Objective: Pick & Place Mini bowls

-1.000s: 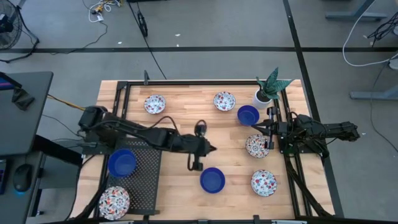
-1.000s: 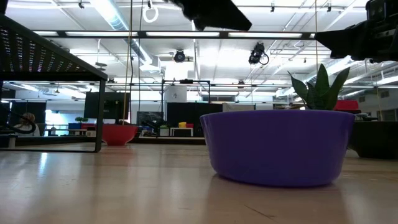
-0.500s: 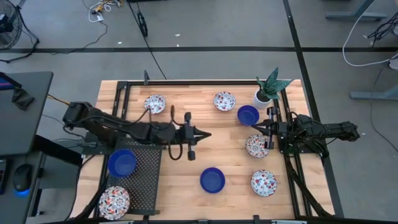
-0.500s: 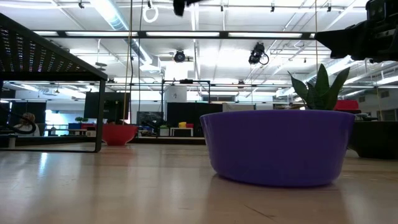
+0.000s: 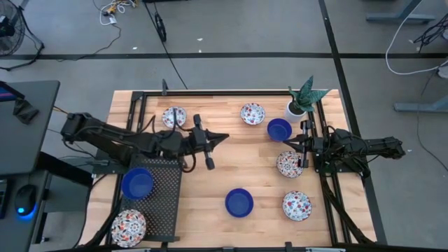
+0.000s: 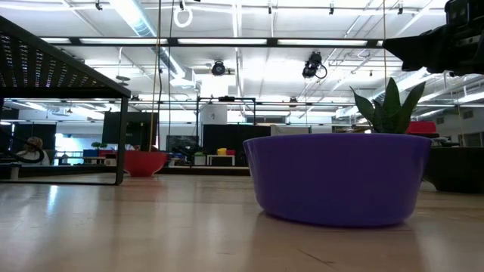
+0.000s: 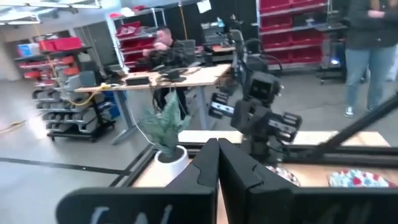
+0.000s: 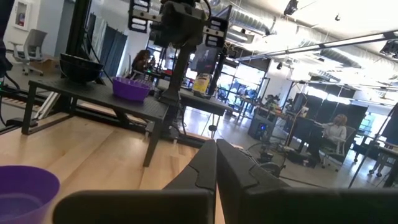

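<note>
The left gripper (image 5: pixel 222 136) hovers empty with jaws closed above the counter (image 5: pixel 231 164) near a floral bowl (image 5: pixel 174 117), the right gripper (image 5: pixel 288 144), jaws closed too, waits between a blue bowl (image 5: pixel 278 129) and another floral bowl (image 5: pixel 288 164), other bowls lying scattered.

Both arms are dark, nearly black, built of jointed blocky segments with black cables looping along them. The left gripper (image 5: pixel 222 136) and the right gripper (image 5: pixel 287 144) each taper to a slim matte point (the two dark fingers (image 7: pixel 208 163) meet along one thin seam between them).
</note>
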